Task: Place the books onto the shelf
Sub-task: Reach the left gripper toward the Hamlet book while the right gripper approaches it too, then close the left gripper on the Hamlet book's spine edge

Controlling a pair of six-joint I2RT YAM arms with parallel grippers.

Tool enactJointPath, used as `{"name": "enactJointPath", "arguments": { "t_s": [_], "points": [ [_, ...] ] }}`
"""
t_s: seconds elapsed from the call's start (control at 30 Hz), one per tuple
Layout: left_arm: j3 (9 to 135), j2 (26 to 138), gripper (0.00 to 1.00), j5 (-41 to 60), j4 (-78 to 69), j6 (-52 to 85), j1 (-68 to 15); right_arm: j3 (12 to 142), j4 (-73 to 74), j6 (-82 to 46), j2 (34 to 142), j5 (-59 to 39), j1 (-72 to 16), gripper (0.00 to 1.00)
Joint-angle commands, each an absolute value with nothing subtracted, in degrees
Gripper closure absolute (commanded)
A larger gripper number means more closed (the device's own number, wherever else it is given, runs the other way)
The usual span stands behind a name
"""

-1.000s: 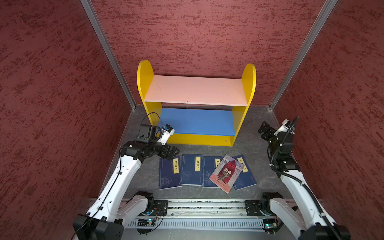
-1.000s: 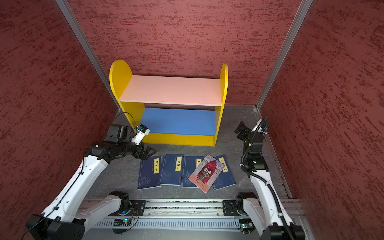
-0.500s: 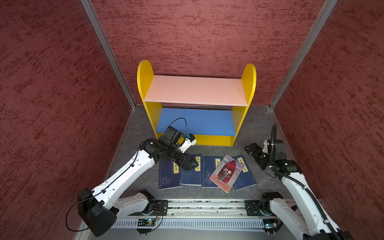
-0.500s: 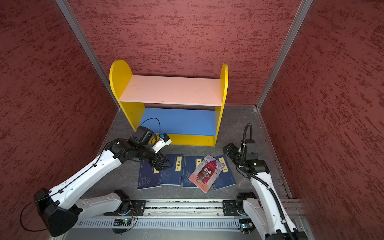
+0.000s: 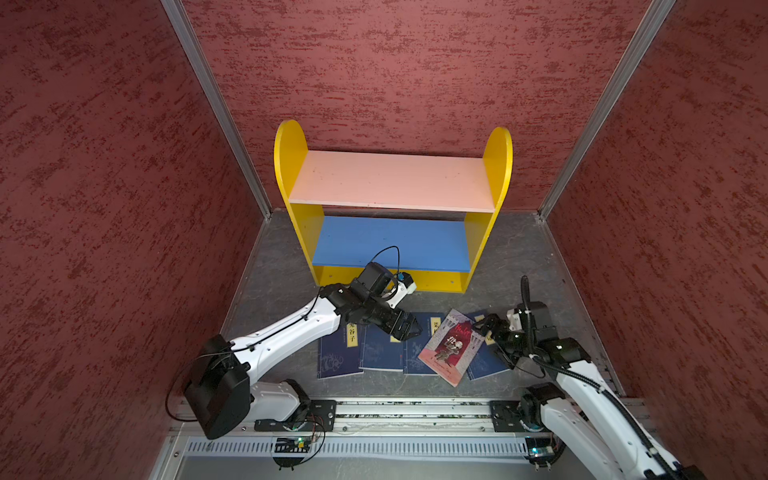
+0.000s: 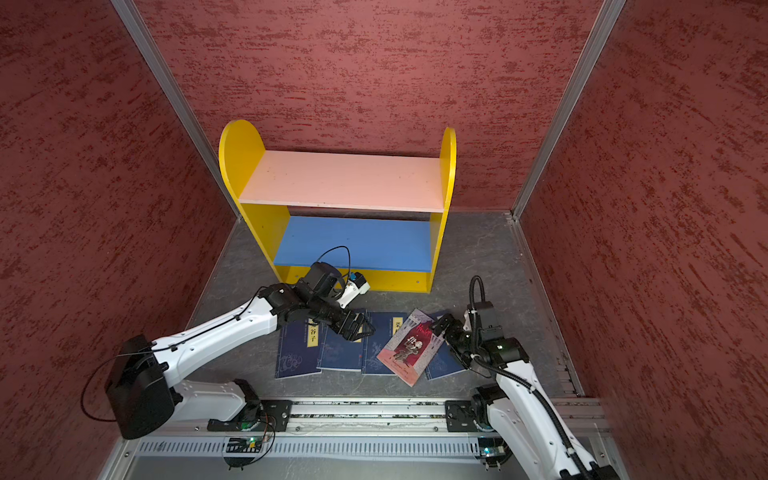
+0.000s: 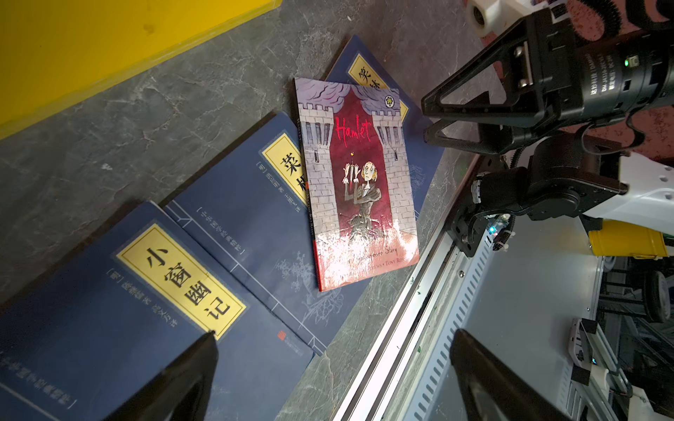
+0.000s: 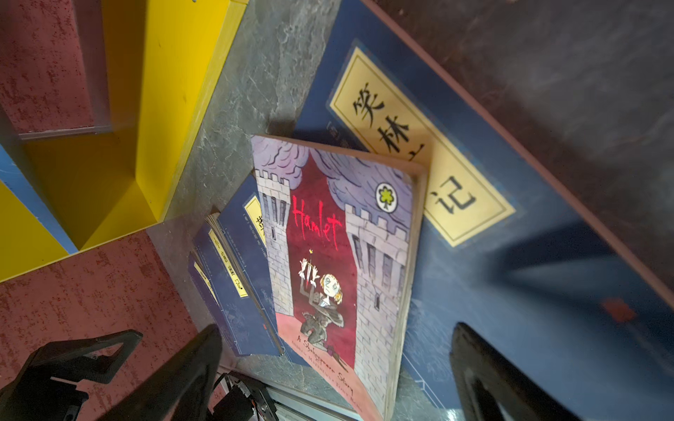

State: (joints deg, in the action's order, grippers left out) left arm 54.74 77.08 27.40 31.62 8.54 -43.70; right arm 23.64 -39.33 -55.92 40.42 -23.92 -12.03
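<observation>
Bright, even light from above fills both top views, sharp throughout. Glare washes the glossy Hamlet book [image 7: 364, 251] in the left wrist view; the nearest navy book [image 8: 529, 284] lies blurred and shadowed in the right wrist view.

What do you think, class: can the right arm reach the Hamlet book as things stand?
Probably yes: the open right gripper hangs beside the Hamlet book, which lies uncovered atop navy books.

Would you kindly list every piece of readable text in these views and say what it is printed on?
"Hamlet": cover of the red-and-grey book.
"A Shakespeare Story": same cover.
"Tony Ross": same cover; first author's name unreadable.
"小窗幽记": yellow label, second navy book.
"鬼谷子": label, leftmost navy book.
"菜": label, third navy book; rest covered.
"笑林", "记": label, rightmost navy book; middle covered.
Small print beside the labels and the right arm's motor sticker: too blurred.
</observation>
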Motion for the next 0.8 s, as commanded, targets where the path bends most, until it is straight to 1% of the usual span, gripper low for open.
{"name": "enactJointPath", "arguments": {
  "t_s": [0.0,0.17,0.3,0.43,0.57,0.77],
  "points": [
    [53.7,78.9,0.01,30.2,24.0,8.6,-44.1,22.3,-39.0,-57.8,38.5,-20.7,-13.2,0.02],
    [54.2,81.4,0.01,32.3,22.5,6.4,-44.3,18.8,-34.6,-59.8,36.9,-19.7,-13.6,0.03],
    [54.1,83.1,0.01,29.9,20.8,7.2,-44.5,16.7,-32.7,-60.3,36.7,-18.3,-14.3,0.04],
    [53.1,84.2,0.01,30.3,19.0,8.3,-44.5,15.7,-31.2,-60.3,36.7,-18.2,-15.0,0.05],
    [52.3,86.1,0.01,32.5,17.5,9.9,-44.6,16.6,-32.2,-58.4,37.8,-17.6,-15.5,0.05],
    [54.5,90.8,0.00,33.9,18.6,14.8,-44.6,15.1,-24.8,-58.9,42.4,-19.0,-16.7,0.05]
  ]
}}
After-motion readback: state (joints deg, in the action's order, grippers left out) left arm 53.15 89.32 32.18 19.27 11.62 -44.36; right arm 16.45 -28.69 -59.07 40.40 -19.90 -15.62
